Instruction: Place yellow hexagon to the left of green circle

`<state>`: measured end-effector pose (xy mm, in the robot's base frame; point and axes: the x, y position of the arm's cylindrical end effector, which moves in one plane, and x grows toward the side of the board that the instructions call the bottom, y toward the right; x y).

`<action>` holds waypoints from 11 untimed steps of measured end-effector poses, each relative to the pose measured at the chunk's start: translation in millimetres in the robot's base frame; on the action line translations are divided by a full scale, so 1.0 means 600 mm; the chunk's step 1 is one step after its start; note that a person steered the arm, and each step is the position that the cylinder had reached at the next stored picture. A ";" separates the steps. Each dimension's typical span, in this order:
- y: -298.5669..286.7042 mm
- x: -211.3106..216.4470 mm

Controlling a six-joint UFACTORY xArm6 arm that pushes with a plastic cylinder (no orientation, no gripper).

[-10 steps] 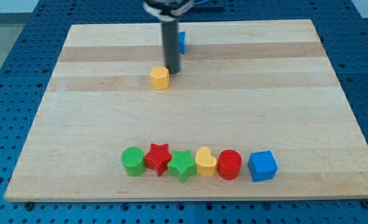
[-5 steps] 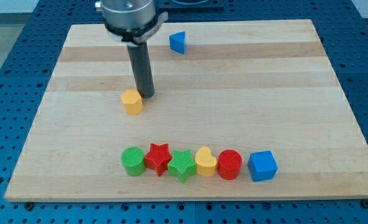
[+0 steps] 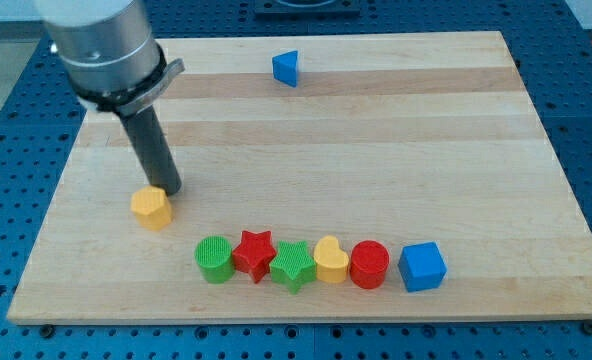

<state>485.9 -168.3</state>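
My tip (image 3: pixel 169 190) has no pincer to open or close. It touches the yellow hexagon (image 3: pixel 151 208) at its upper right. The hexagon sits up and to the left of the green circle (image 3: pixel 214 259), a little apart. That circle starts a row: red star (image 3: pixel 255 254), green star (image 3: pixel 293 265).

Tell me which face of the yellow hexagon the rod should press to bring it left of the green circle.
Press the small yellow hexagon block's upper face, coming from the view's top. My tip sits at its upper-right edge, and the ribbed green circle block lies lower right, so a mostly downward push probably finishes it.
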 end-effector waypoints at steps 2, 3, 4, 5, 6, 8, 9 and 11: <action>0.000 0.068; -0.003 0.047; -0.035 0.052; -0.036 0.091; -0.035 0.117; -0.143 0.094; -0.219 0.131; -0.210 0.219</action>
<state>617.2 -294.5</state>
